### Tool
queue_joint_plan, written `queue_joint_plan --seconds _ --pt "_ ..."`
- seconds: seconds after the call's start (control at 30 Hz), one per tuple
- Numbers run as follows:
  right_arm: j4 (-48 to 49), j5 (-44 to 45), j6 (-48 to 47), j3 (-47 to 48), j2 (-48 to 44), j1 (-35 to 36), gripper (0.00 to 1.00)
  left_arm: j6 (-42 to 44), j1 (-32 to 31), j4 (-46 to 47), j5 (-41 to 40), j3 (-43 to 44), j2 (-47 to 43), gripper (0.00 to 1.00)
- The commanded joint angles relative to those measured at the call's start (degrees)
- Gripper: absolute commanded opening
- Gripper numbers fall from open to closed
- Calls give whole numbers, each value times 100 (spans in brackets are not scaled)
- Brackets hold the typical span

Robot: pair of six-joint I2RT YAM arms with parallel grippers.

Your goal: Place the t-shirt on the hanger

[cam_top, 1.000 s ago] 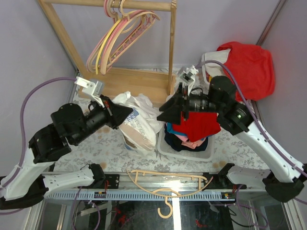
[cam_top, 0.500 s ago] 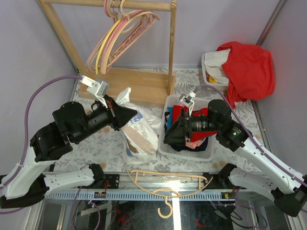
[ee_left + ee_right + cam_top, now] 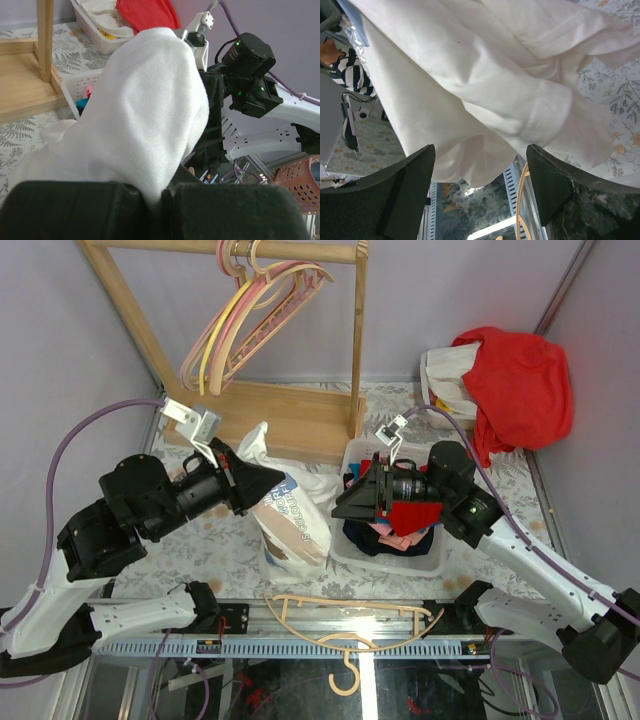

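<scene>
The white t-shirt (image 3: 292,512) hangs in a bunch over the table, between the arms. My left gripper (image 3: 270,481) is shut on its upper part; in the left wrist view the cloth (image 3: 145,115) runs into the closed jaws of that gripper (image 3: 162,196). My right gripper (image 3: 342,506) is open and empty, pointing at the shirt from the right. In the right wrist view the shirt (image 3: 470,85) fills the space just ahead of the spread fingers of that gripper (image 3: 480,192). The peach-beige hanger (image 3: 350,625) lies flat at the table's near edge, hook towards me; a curve of it shows in the right wrist view (image 3: 521,200).
A wooden rack (image 3: 290,415) at the back holds pink and yellow hangers (image 3: 255,305). A white bin (image 3: 400,562) of red and navy clothes sits under my right arm. A basket with a big red garment (image 3: 515,375) stands at the back right.
My right gripper has come down from above the bin. My left gripper has kept hold of the shirt and shifted it slightly.
</scene>
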Motion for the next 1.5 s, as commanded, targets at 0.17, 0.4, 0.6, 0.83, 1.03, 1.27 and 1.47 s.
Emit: queue_joint_plan --seconds 0.17,0.4,0.6,0.83,1.03,1.27,1.47 --pt "219 -9 144 -50 93 -139 80 134 25 585 158 125 -122 0" --pt "904 -316 580 107 508 -138 72 107 32 674 170 27 -135 0" --pt "1230 -677 659 549 581 -144 7 91 30 620 -203 -110 -177 0" --pt "-1595 949 -1482 2104 -37 -186 0 -347 28 -202 -2351 -104 -369 23" --pt "-2579 1880 -2318 3397 108 -187 0 -621 28 -409 -3012 -372 -548 24" --pt "-3125 2571 -2793 4667 530 -187 0 -797 27 -431 -3257 -771 -563 28" --pt "-3469 3191 -3053 4736 482 -187 0 -805 32 -259 -3280 -1139 -501 20"
